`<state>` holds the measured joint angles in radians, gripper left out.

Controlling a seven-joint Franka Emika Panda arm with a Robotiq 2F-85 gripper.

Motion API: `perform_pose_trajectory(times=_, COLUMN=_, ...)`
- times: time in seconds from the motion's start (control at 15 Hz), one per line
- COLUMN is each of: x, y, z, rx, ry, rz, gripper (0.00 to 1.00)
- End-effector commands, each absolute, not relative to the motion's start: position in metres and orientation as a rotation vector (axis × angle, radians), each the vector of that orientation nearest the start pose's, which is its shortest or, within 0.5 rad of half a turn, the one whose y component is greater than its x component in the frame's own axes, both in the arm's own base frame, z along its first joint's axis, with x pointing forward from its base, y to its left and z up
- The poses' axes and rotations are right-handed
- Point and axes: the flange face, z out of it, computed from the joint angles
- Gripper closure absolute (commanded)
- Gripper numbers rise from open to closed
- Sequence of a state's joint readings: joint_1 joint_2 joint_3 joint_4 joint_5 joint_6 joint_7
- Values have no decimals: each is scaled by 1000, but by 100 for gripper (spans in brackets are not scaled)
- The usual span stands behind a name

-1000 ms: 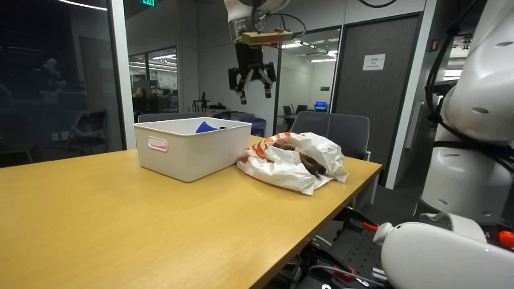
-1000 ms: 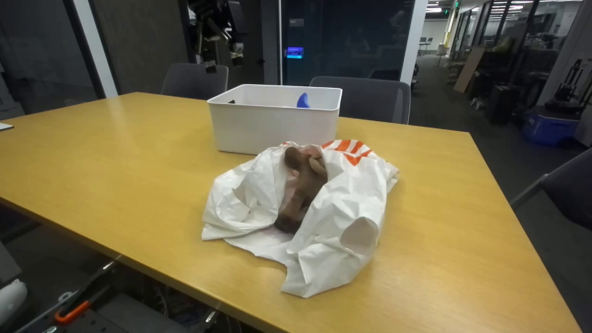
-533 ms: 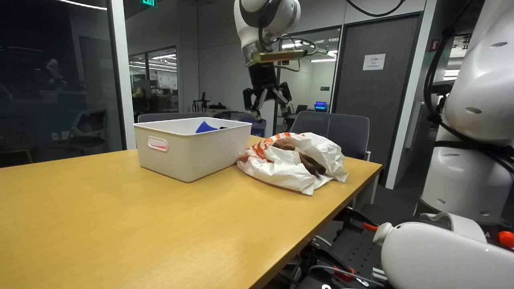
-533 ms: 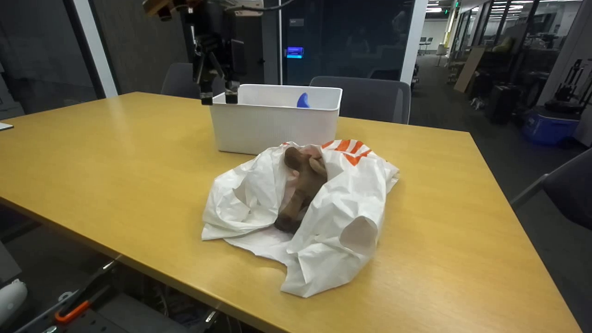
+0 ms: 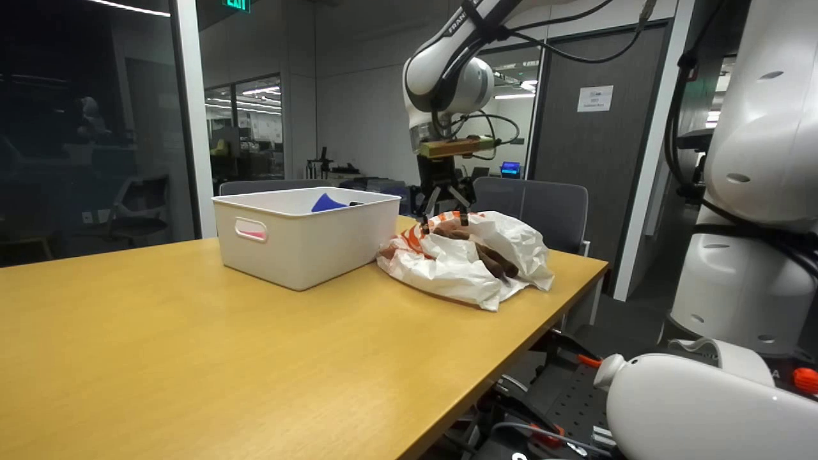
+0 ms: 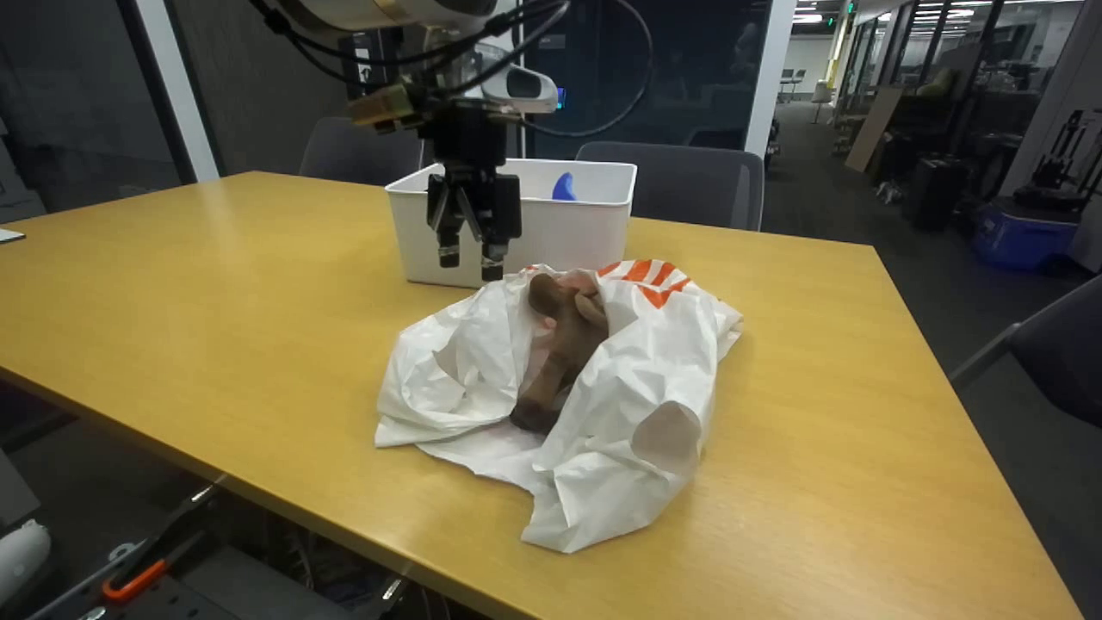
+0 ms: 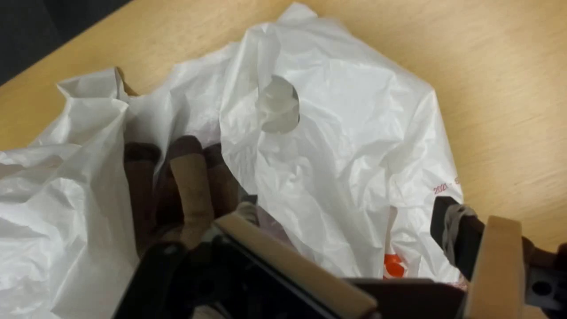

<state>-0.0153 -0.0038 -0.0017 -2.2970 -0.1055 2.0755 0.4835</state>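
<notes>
Jaws spread wide above a crumpled white plastic bag (image 6: 637, 370) — a brown plush toy (image 6: 564, 357) shows in its mouth.

The jaws point down and grip nothing; whether the fingertips (image 6: 448, 256) touch the plastic cannot be told. The bag lies on the table (image 6: 818, 387) near the edge that faces the robot's base (image 5: 735, 294), toward a corner, its mouth turned to that edge and orange stripes at its far end. The toy is partly covered, its limbs ending in darker tips. Just beside the bag, farther from that edge, stands a white bin (image 5: 345, 236) — in it, a blue piece (image 5: 327, 203). A grey chair (image 6: 689, 194) stands beyond the opposite edge.
</notes>
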Motion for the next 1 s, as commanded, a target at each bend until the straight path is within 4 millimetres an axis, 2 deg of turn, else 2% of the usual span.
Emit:
perform_pose_trajectory(times=0.0, x=501, y=-27, z=315, rx=-3174, ry=723, rz=202, gripper=0)
perform_pose_trajectory(times=0.13, x=506, y=-30, z=304, rx=-3181, ry=722, rz=167, gripper=0)
perform_pose_trajectory(times=0.2, x=508, y=-31, z=300, rx=-3181, ry=722, rz=157, gripper=25)
perform_pose_trajectory(times=0.27, x=508, y=-31, z=296, rx=-3177, ry=712, rz=148, gripper=26)
perform_pose_trajectory(times=0.47, x=510, y=-29, z=291, rx=-3185, ry=701, rz=126, gripper=50)
perform_pose_trajectory(times=0.6, x=510, y=-29, z=296, rx=-3198, ry=696, rz=108, gripper=66)
perform_pose_trajectory(times=0.87, x=512, y=-26, z=319, rx=-3235, ry=656, rz=19, gripper=97)
perform_pose_trajectory(times=0.93, x=513, y=-26, z=327, rx=-3233, ry=652, rz=-9, gripper=99)
